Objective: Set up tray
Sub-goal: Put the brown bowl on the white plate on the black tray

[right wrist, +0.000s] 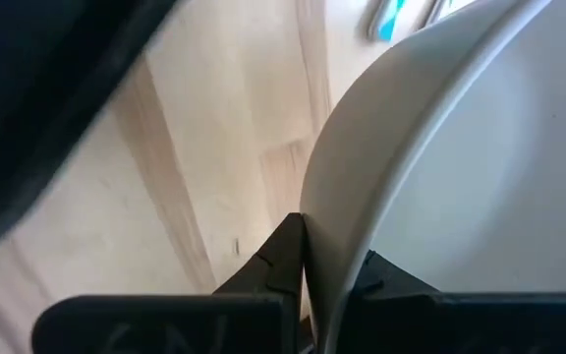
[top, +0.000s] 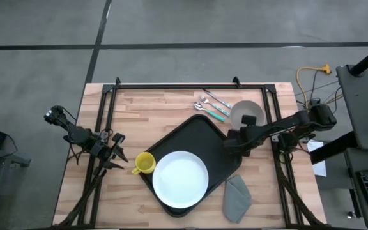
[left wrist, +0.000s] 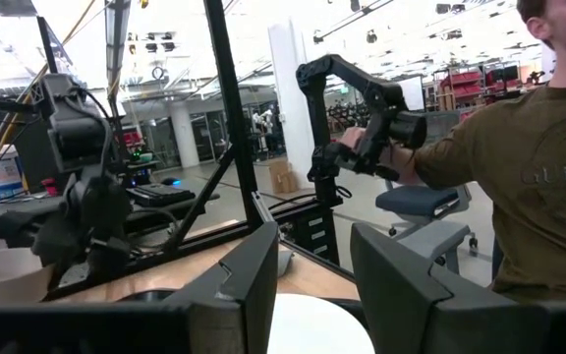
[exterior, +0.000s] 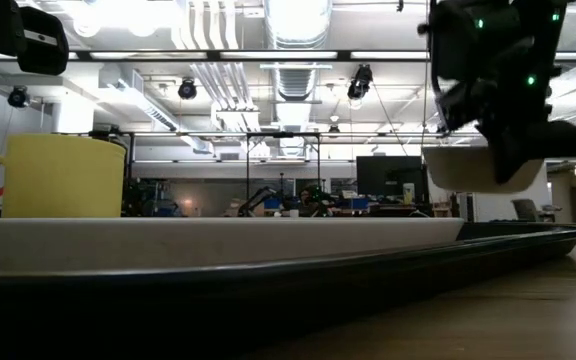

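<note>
Lying askew mid-table, black tray (top: 200, 137) already carrying white plate (top: 180, 179). Right gripper (right wrist: 324, 270) pinching raised bowl (right wrist: 460, 167) by thin rim; may slip or tilt. Left gripper (top: 115, 153) partly open, empty, just beside yellow cup (top: 144, 163); could nudge it.

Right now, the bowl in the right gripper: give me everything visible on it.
The bowl is plain white or pale grey, round, smooth and thin-walled, looking like plastic or ceramic. It appears empty. The right gripper is shut on its rim, one finger inside the wall and one outside. In the low view it hangs clear above the table, upright. From above, it sits just off the tray's far right corner, beside the cutlery.
</note>
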Controlling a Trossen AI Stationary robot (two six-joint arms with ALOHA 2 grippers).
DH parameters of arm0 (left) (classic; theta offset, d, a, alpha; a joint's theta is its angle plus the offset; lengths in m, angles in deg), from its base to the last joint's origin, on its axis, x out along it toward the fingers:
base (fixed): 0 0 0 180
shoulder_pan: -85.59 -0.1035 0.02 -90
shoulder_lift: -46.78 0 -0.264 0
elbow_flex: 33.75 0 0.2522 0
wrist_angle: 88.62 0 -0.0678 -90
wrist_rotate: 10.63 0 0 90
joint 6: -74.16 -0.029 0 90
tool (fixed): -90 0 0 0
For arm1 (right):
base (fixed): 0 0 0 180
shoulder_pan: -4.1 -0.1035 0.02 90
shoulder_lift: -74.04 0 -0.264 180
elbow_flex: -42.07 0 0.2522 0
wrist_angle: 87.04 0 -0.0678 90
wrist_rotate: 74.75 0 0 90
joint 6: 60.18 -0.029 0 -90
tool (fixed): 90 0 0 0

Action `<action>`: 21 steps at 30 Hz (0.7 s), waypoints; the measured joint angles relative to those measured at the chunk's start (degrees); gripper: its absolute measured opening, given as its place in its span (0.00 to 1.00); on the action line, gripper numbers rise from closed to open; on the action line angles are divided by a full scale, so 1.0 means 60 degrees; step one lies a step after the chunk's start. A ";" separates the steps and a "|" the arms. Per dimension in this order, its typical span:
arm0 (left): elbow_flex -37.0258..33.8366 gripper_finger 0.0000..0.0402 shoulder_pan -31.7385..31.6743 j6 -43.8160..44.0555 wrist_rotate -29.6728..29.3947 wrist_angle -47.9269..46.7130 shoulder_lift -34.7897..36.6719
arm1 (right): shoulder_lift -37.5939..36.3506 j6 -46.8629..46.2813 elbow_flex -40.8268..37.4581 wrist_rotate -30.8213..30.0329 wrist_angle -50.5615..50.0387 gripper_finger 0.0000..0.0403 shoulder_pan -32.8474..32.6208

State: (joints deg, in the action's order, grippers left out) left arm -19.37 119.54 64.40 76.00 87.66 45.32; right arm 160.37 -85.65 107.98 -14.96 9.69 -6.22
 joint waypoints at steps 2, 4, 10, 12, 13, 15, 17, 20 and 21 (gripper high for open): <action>0.0000 0.29 -0.0004 0.0002 0.0000 -0.0001 0.0001 | 0.0000 0.0004 0.0309 -0.0006 -0.0108 0.02 -0.0176; 0.0001 0.29 0.0000 -0.0001 0.0001 -0.0001 0.0000 | 0.0000 0.0061 0.0606 -0.0143 -0.0106 0.02 -0.0376; 0.0000 0.29 -0.0002 0.0003 0.0002 0.0000 0.0000 | 0.0315 0.0928 0.1576 -0.0284 -0.0110 0.02 -0.1021; 0.0000 0.29 -0.0004 0.0002 0.0001 -0.0003 0.0003 | 0.0654 0.1255 0.2003 -0.0291 -0.0129 0.02 -0.1211; 0.0000 0.29 -0.0004 0.0000 0.0003 -0.0001 0.0000 | 0.0861 0.1464 0.2211 -0.0291 -0.0122 0.02 -0.1304; 0.0000 0.29 -0.0003 0.0000 0.0000 -0.0002 0.0000 | 0.1374 0.1863 0.2651 -0.0301 -0.0127 0.02 -0.1458; 0.0000 0.29 -0.0004 0.0001 0.0000 0.0000 0.0002 | 0.1895 0.2310 0.3061 -0.0314 -0.0107 0.02 -0.1597; 0.0000 0.29 0.0000 -0.0001 0.0000 -0.0004 0.0000 | 0.2706 0.2829 0.3721 -0.0324 -0.0117 0.02 -0.1754; 0.0000 0.29 -0.0003 0.0000 0.0000 0.0000 0.0003 | 0.2968 0.2928 0.3963 -0.0357 -0.0107 0.02 -0.1805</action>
State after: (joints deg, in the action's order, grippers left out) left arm -19.37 119.52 64.40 76.00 87.66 45.34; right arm 178.18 -68.08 131.76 -17.11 9.05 -17.05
